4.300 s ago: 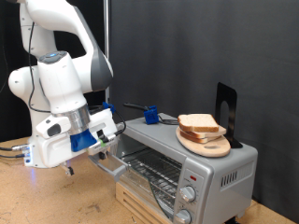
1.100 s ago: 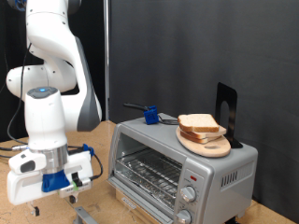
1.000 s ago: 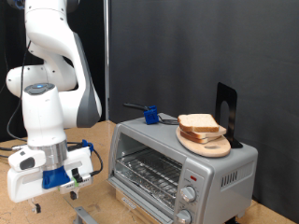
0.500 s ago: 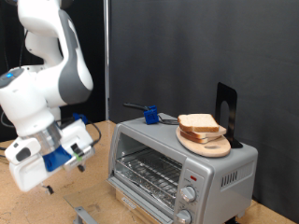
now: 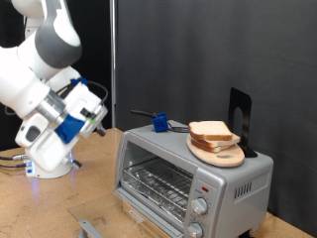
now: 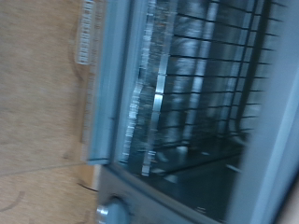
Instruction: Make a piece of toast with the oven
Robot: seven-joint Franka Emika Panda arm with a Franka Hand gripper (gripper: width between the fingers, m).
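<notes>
**Helper:** Where is the bread?

**Me:** The piece of toast (image 5: 211, 131) sits on top of another slice on a round wooden board (image 5: 220, 152), up on the roof of the oven (image 5: 188, 177).

**Helper:** And your gripper?

**Me:** My gripper (image 5: 91, 122) hangs in the air at the exterior view's left, well apart from the bread. The toast lies off to its right and a little lower. The fingers are apart. I see nothing between them.

**Helper:** Is the oven ready?

**Me:** Its door (image 5: 89, 229) looks folded down, and the wire rack (image 6: 201, 84) is bare.
</notes>
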